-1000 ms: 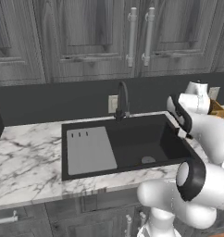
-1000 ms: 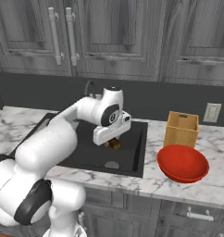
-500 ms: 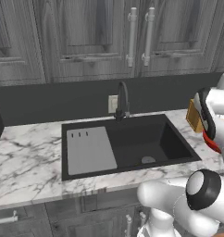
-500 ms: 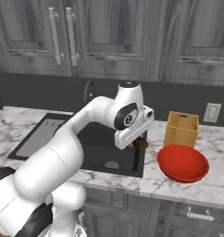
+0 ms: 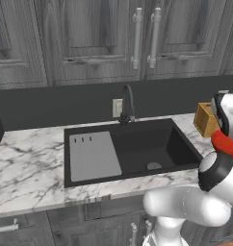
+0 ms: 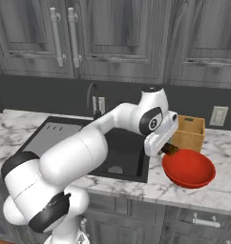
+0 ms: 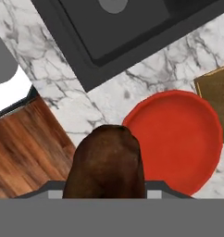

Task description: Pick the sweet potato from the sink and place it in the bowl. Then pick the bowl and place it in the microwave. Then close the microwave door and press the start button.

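Gripper (image 6: 168,149) is hanging in the air with its jaws partly closed around the sweet potato (image 7: 106,162), which is filling the gap between them and jutting out past the tips in the hand view. The red bowl (image 6: 189,168) is sitting on the marble counter (image 6: 217,190) just below and beside the jaws, with the held potato hovering over its near rim in the right base view. The tan wooden box (image 6: 189,132) is standing just behind the jaws, next to the bowl. The black sink (image 5: 137,149) is lying off to one side of the jaws, past the bowl's edge, with its grey drainboard (image 5: 93,155) at the far end and its curved faucet (image 5: 126,103) rising behind the basin.
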{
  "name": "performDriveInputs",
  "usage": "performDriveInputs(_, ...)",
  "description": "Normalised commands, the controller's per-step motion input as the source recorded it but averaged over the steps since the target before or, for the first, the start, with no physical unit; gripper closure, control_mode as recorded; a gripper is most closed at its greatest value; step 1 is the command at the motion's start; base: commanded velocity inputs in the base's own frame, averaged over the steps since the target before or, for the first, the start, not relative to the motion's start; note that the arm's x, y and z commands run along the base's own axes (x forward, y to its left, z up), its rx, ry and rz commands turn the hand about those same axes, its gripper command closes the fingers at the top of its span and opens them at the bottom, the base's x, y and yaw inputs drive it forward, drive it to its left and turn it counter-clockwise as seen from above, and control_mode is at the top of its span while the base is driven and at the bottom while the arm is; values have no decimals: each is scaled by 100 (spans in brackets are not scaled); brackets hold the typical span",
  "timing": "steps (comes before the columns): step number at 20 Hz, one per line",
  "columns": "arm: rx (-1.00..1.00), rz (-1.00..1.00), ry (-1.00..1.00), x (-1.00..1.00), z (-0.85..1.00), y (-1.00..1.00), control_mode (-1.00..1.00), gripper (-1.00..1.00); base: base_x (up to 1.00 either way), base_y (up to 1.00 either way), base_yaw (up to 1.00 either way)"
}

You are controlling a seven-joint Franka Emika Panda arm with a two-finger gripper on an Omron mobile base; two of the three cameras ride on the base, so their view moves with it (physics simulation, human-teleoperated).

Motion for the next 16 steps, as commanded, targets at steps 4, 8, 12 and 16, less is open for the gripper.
performDriveInputs(4,0,13,0,0,-27,-50,-100,100,0,0,0)
performDriveInputs(8,0,17,0,16,-61,-17,-100,100,0,0,0)
performDriveInputs(12,2,18,0,46,-61,-1,-100,100,0,0,0)
performDriveInputs(16,2,15,0,42,-40,-11,-100,100,0,0,0)
